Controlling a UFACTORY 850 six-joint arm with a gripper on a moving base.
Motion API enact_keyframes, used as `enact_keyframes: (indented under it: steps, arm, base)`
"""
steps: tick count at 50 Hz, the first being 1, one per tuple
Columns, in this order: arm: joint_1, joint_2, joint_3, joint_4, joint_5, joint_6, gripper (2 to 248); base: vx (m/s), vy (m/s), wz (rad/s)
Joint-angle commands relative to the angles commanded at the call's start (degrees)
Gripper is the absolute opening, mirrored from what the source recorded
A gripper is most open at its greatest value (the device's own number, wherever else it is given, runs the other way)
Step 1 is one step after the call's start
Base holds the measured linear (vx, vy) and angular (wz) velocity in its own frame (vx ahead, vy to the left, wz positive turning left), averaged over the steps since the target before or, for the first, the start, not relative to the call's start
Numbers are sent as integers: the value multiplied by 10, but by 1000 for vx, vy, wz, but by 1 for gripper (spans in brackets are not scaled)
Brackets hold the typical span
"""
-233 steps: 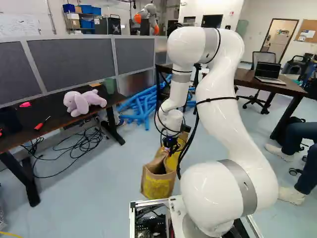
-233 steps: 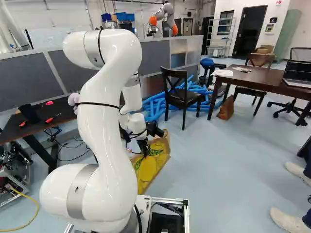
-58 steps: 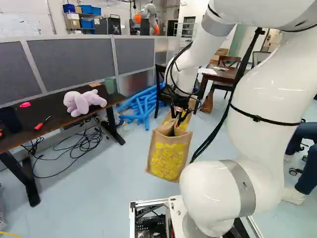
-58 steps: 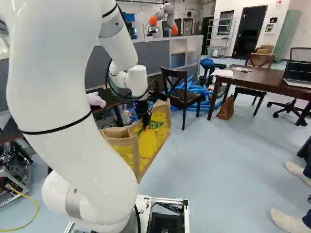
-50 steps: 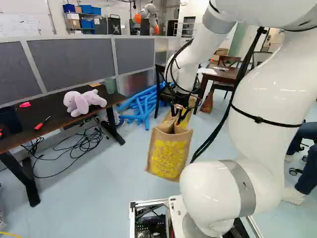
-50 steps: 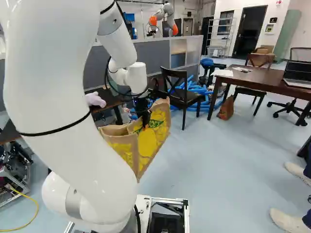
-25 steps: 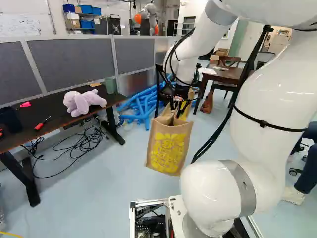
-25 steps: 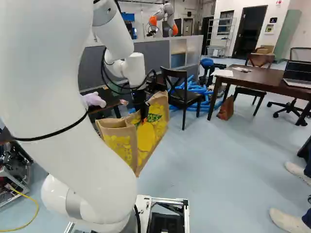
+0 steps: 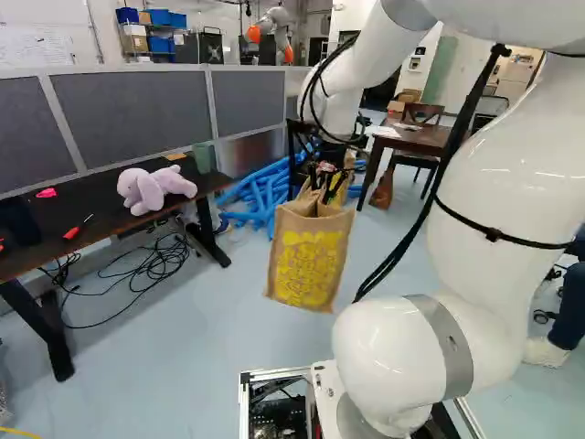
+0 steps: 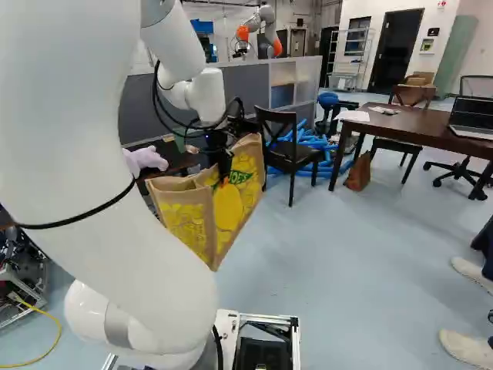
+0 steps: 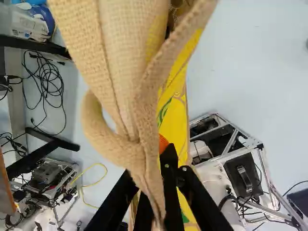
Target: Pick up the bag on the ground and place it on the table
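My gripper holds the tan and yellow bag by its upper edge, and the bag hangs upright above the floor. In the right base view the gripper is at the bag's top, with the yellow side facing the base. Seen from the wrist, the gripper is shut on folded bag fabric, which hides part of the fingers. A dark table with a purple plush toy stands at the left of the left base view.
Ahead stand a black chair and blue foam tubes. Another dark table carries a laptop. Grey partitions run behind the left table. Another robot is far back.
The arm has risen almost straight up, carrying the bag up with it. Over the last second both have risen slightly, drifting left in the right base view. The base has not moved.
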Motion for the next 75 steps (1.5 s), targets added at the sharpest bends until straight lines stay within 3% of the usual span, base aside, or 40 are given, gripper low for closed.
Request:
enact_keyframes:
  steps: [75]
  arm:
    - [101,7,-146,0,-161,0,22]
  base:
    - [0,0,0]
